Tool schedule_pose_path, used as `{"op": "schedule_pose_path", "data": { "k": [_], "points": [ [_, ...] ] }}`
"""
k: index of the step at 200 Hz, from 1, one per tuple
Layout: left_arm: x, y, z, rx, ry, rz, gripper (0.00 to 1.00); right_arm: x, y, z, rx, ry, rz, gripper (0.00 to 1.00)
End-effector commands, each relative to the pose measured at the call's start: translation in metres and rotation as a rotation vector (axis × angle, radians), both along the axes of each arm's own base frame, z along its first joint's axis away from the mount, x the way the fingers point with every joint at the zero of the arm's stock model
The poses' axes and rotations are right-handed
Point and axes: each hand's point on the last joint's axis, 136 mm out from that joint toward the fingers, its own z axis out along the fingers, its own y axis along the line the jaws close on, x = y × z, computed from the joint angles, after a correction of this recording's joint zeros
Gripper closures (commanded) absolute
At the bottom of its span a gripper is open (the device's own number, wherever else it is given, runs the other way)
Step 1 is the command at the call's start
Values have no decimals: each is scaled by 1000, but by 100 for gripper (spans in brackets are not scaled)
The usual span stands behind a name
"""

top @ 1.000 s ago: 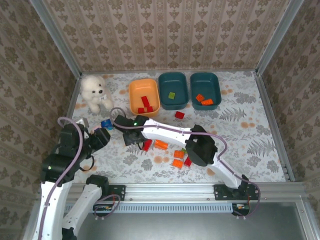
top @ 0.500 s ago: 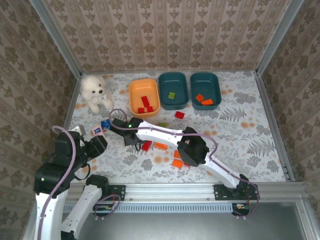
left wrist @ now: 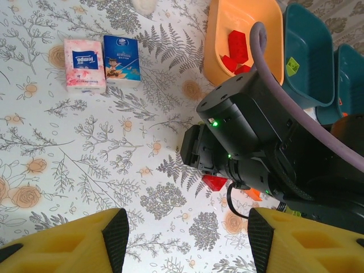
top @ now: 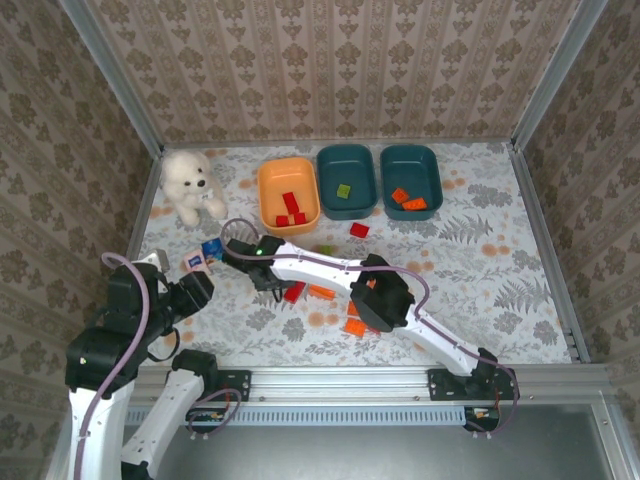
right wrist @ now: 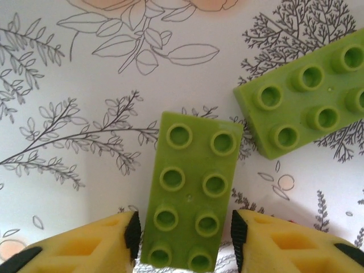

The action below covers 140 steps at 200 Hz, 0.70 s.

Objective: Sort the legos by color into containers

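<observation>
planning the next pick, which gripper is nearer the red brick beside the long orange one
Right. The right gripper, closing on a green brick, sits just left of the red brick; the left gripper hovers farther left.

1. The left arm [top: 88, 420] and right arm [top: 310, 265] have white link shells and black joint housings.
2. A purple-grey cable [left wrist: 259, 45] runs along the right arm; the left arm carries one too.
3. The left gripper [left wrist: 186, 227] has yellow fingers [left wrist: 62, 242] edged black.
4. The right gripper [right wrist: 183, 227] has yellow fingers [right wrist: 74, 250] with black pads.
5. Green lights [left wrist: 214, 121] glow on the right wrist's black housing.
</observation>
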Motion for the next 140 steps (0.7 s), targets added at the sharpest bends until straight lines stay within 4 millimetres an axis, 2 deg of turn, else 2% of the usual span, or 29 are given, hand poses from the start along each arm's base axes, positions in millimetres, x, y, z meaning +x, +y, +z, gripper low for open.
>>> {"op": "schedule_pose_path", "data": {
  "k": [1, 35, 61, 90, 140],
  "points": [
    [-4, -2, 5, -8, -19, -19, 40, 5, -8, -25, -24, 44, -23, 57],
    [-3, -2, 6, -6, -21, -19, 40, 9, -6, -23, -6, 48, -3, 65],
    [-2, -2, 5, -8, -19, -20, 40, 10, -2, -10, 17, 32, 20, 72],
    [0, -4, -1, -13, -5, -23, 40, 14, 1, 25, 56, -35, 56, 72],
    [11, -13, -19, -39, 32, -36, 40, 17, -9, 87, 91, -120, 98, 73]
  ]
}}
